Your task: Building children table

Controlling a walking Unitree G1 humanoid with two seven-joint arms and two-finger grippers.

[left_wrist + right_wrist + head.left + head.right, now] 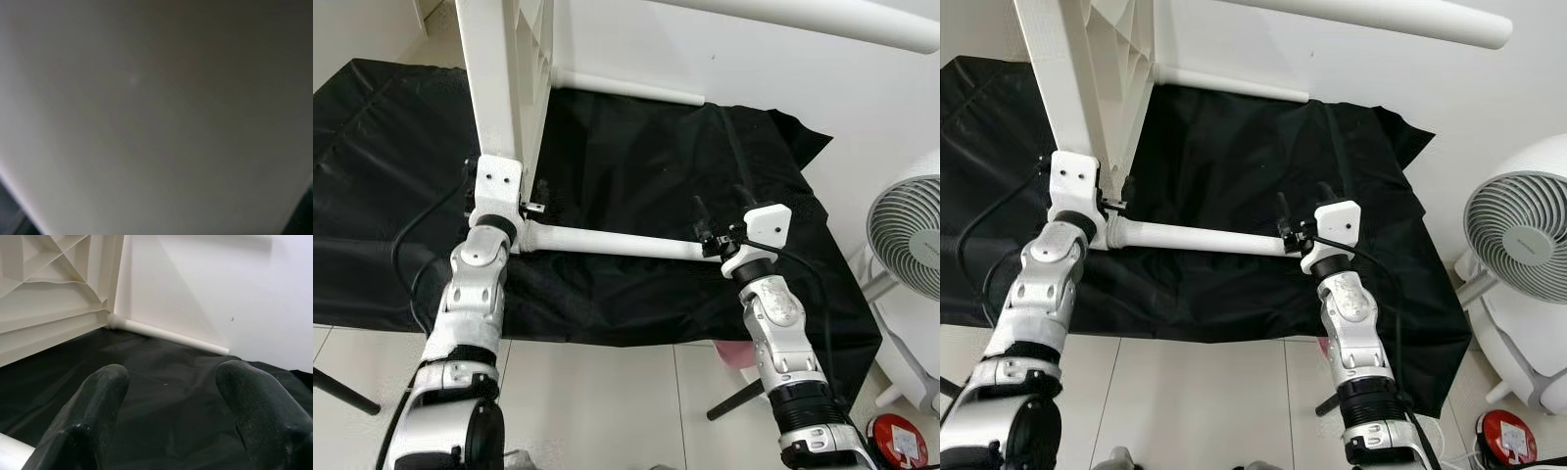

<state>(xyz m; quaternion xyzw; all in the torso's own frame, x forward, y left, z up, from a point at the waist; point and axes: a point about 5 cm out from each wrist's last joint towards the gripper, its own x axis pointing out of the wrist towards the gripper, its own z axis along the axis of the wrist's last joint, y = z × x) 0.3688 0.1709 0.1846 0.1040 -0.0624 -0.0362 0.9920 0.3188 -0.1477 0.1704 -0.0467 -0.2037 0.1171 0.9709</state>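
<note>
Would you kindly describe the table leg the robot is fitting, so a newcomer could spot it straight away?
Start from the black cloth spread over a table, where the white tabletop stands on edge. The leg in question is the white tube lying across the cloth nearest the robot, between the left tool and the right tool. Another white leg lies farther back along the wall, with no tool near it.

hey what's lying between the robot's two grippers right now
A white table leg spans the gap above the black cloth, from the left gripper by the tabletop to the right gripper; the eye views show it.
</note>
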